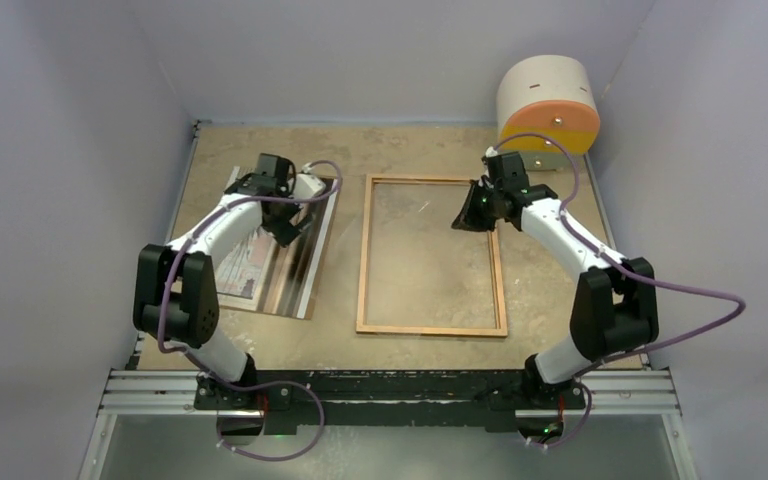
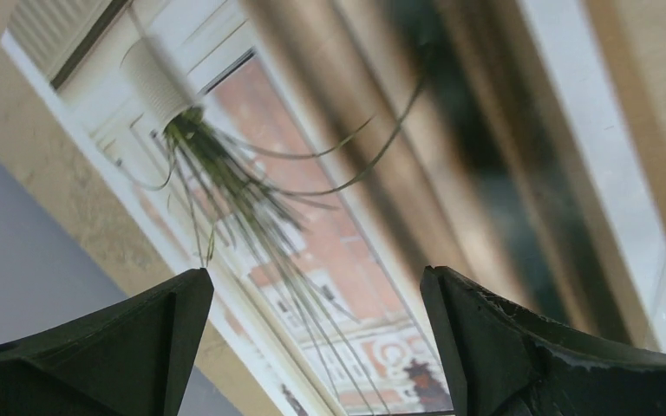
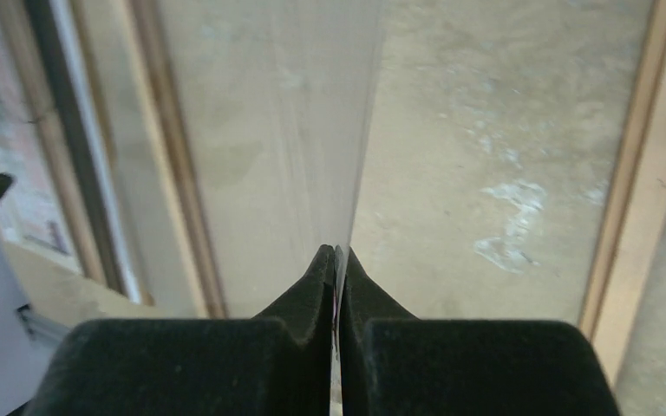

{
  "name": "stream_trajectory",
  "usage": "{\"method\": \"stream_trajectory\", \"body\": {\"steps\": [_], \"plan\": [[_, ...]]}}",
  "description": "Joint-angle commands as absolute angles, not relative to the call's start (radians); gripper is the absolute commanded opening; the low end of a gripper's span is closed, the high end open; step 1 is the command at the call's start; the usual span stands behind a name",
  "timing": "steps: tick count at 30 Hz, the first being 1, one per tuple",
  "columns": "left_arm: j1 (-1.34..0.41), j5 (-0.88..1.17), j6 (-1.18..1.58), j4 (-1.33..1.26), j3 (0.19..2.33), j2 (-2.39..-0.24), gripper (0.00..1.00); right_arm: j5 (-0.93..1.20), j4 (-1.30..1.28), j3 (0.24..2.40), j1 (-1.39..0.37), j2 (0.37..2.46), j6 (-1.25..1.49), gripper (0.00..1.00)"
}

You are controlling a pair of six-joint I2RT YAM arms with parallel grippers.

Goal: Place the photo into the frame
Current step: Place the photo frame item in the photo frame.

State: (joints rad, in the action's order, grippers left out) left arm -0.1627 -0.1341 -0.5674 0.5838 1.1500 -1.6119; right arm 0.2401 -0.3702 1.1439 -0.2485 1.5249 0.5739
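Evidently little of the job was done: the photo (image 1: 280, 275) lay flat on the desk (image 1: 410, 150) to the left of the frame (image 1: 363, 255), just beside it but not touching, and nothing of it was inside the frame. The frame itself lay flat in the middle of the desk, and the desk's mottled surface showed through its opening, so no picture and no backing board could be seen in it. The left hand (image 2: 314, 277) hovered over the photo with its fingers apart and nothing between them; its wrist view showed the printed plant and window close below. The right hand (image 3: 336, 256) was pinched together on the edge of what looked like the clear pane (image 3: 295, 130), a thin see-through sheet running away from the fingertips over the frame's left side. Whether that sheet was raised from the frame or resting in it could not be told for certain. By my reading, the frame was only being opened or steadied. Gripping the photo, carrying it across and laying it square within the rails all remained.
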Motion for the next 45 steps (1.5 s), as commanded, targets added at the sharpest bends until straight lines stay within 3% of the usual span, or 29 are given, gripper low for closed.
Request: {"method": "stream_trajectory", "body": {"steps": [1,3,6,8,11,13,20,29,45], "plan": [[-0.261,-0.192,-0.520,0.531,1.168,-1.644,1.00,0.061,-0.523,1.175,-0.245,1.558,0.484,0.01],[-0.305,-0.205,-0.515,0.521,1.181,-1.663,1.00,0.060,-0.525,1.183,-0.236,1.583,0.488,0.11],[-0.358,-0.227,-0.518,0.484,1.195,-1.691,1.00,0.098,-0.502,1.188,-0.230,1.622,0.509,0.49],[-0.387,-0.242,-0.524,0.464,1.208,-1.724,1.00,0.103,-0.501,1.203,-0.229,1.645,0.527,0.68],[-0.410,-0.273,-0.524,0.454,1.234,-1.772,1.00,0.075,-0.521,1.217,-0.224,1.649,0.554,0.90],[-0.415,-0.280,-0.518,0.446,1.241,-1.790,1.00,0.040,-0.541,1.212,-0.223,1.628,0.568,0.97],[-0.416,-0.269,-0.512,0.415,1.211,-1.791,1.00,0.056,-0.526,1.042,-0.222,1.457,0.647,0.99],[-0.416,-0.230,-0.490,0.406,1.200,-1.781,1.00,0.310,-0.378,0.714,-0.227,1.249,0.833,0.99],[-0.419,-0.083,-0.454,0.357,1.123,-1.753,1.00,0.341,0.130,0.407,-0.309,1.260,1.047,0.90]]}}
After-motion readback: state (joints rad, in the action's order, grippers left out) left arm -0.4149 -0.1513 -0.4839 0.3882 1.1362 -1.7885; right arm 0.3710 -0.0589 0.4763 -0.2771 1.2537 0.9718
